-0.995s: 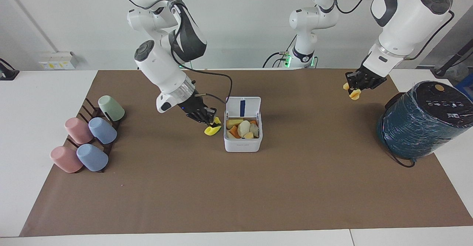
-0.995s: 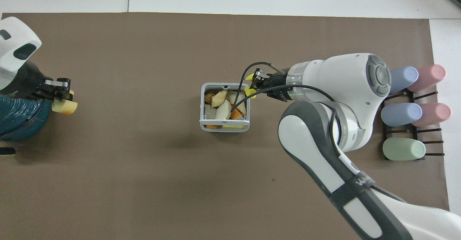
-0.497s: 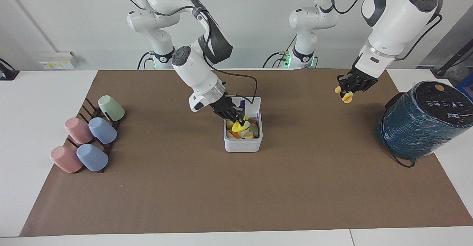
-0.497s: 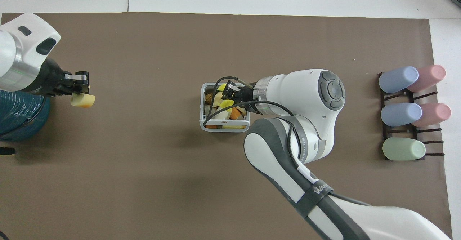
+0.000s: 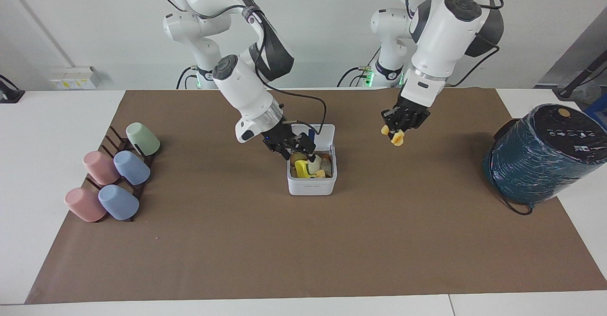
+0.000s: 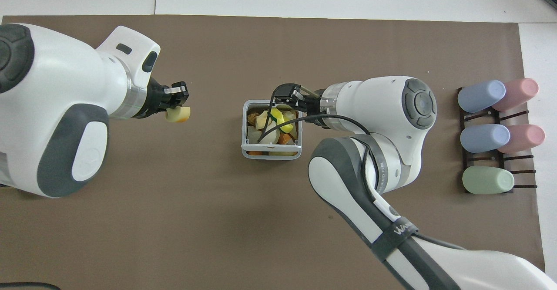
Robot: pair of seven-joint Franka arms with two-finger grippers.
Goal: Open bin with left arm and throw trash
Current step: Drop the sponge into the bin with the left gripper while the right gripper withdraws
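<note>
- The bin [image 5: 311,183] is the landmark: a small white square box in the middle of the brown mat [image 5: 303,240], its lid [image 5: 324,133] hinged up on the side nearer the robots.
- It holds a heap of scraps, and the bright yellow peel [image 5: 301,167] lies on top of them — loose, with nothing gripping it.
- The right gripper [image 5: 297,151] hangs just over the bin's open top, at the edge toward the right arm's end of the table; its fingers stand apart and hold nothing.
- The left gripper [image 5: 400,121] is in the air over bare mat beside the bin, toward the left arm's end of the table, its fingers clamped on the yellow-orange block [image 5: 395,137].
- Well apart from the bin, a dark teal cylinder [image 5: 545,154] stands at the left arm's end of the table.
- At the right arm's end, pastel cups [image 5: 116,173] — pink, blue and green — lie on a dark rack [image 5: 114,138].
</note>
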